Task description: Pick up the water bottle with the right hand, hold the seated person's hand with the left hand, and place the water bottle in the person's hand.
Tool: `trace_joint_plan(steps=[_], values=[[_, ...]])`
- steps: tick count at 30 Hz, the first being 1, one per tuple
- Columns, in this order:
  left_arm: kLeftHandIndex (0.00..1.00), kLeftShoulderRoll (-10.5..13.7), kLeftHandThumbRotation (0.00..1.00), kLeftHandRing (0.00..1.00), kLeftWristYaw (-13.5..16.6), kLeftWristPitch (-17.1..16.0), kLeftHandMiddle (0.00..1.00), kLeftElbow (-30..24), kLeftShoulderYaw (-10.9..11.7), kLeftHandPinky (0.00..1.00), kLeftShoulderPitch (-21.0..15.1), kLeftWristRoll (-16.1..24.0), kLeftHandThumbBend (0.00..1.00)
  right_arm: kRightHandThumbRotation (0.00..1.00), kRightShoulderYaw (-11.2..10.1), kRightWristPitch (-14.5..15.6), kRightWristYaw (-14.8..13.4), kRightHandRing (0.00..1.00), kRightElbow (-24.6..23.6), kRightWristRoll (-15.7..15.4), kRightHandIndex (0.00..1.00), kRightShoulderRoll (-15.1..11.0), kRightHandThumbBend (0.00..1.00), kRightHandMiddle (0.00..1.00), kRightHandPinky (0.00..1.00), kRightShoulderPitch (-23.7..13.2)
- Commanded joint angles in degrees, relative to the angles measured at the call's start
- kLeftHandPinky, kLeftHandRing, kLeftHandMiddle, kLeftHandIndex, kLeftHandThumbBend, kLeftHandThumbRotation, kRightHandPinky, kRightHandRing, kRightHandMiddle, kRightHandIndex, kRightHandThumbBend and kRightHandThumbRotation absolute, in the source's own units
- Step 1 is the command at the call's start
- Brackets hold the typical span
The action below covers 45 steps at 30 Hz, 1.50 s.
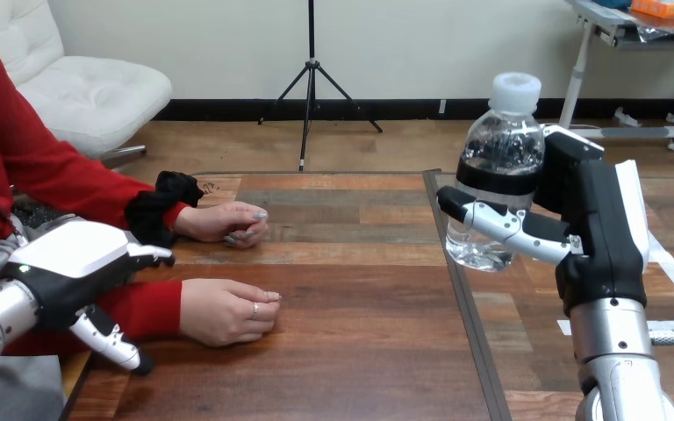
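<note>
Our left hand [70, 259] hangs slack, holding nothing, beside the person's near hand [224, 311] — our right hand [592, 228] grips the bottle [500, 145]; clasp and handover remain.

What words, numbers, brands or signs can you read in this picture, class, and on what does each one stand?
No text can be read here.
Black label round the water bottle, which the right hand holds: any print is too small to read.
White shell of the left hand: no lettering shows.
Wooden table: no words or signs.
</note>
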Motion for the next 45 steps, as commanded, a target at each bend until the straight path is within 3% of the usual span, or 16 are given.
trace_joint_plan(steps=[1, 12, 22, 39, 45], values=[[0.82, 1.5, 0.36, 0.80, 0.5, 0.6, 0.81, 0.3, -0.8, 0.77, -5.4, -0.8, 1.00, 0.00, 0.2, 0.8, -0.3, 0.32, -4.8, -0.1, 0.48, 0.7, 0.79, 0.47, 0.27, -2.8], [0.79, 0.7, 0.32, 0.76, 0.6, 2.5, 0.78, 1.4, -2.0, 0.73, -5.9, -1.1, 1.00, 0.00, 0.6, 2.6, -0.4, 0.31, -5.9, -0.1, 0.47, 1.2, 0.79, 0.46, 0.26, -3.1], [0.75, -0.4, 0.28, 0.73, 1.1, 3.6, 0.75, 2.8, -2.6, 0.71, -6.3, -1.7, 1.00, 0.00, 1.0, 2.4, -0.4, 0.32, -5.8, -0.8, 0.47, 0.9, 0.79, 0.47, 0.26, -3.3], [0.64, -2.9, 0.21, 0.59, 7.6, 2.2, 0.62, 7.7, -3.1, 0.58, -6.7, -3.7, 0.99, 0.00, 1.6, 2.8, 0.1, 0.33, -6.0, -1.3, 0.48, 1.2, 0.78, 0.48, 0.27, -2.8], [0.60, -3.6, 0.19, 0.55, 8.3, 3.1, 0.58, 9.0, -3.7, 0.53, -7.2, -3.4, 0.95, 0.00, 1.7, 2.9, 0.4, 0.33, -5.9, -1.2, 0.48, 1.1, 0.78, 0.49, 0.26, -2.8]])
